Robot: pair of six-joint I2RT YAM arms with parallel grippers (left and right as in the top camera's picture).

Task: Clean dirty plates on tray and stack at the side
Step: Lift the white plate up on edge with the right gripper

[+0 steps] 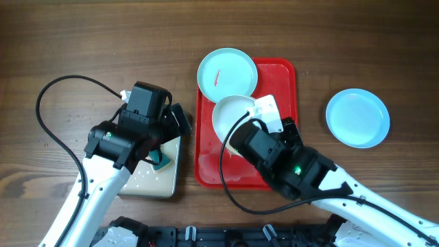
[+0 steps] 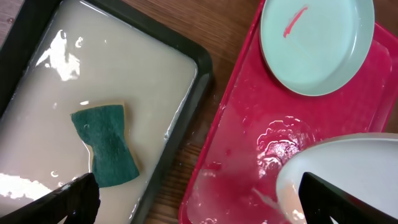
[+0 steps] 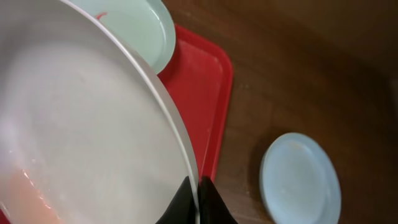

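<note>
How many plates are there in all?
3. A smeared blue plate on the red tray, a white plate pinched by the right gripper over it, a clean blue plate on the table. None seems hidden.

The white plate (image 1: 230, 115), pinched at its rim by the right gripper (image 3: 198, 202), hangs over the middle of the red tray (image 1: 206, 161), and the right arm (image 1: 302, 171) covers the near right corner. The smeared pale blue plate (image 1: 227, 71) sits on the far left corner, so we see bare tray at far right, along the left edge and across the near left and middle. The tabletop (image 1: 312, 89) between the red tray and the clean pale blue plate (image 1: 357, 118) is free; toward the cream tray (image 1: 154, 182) only a narrow gap remains.
</note>
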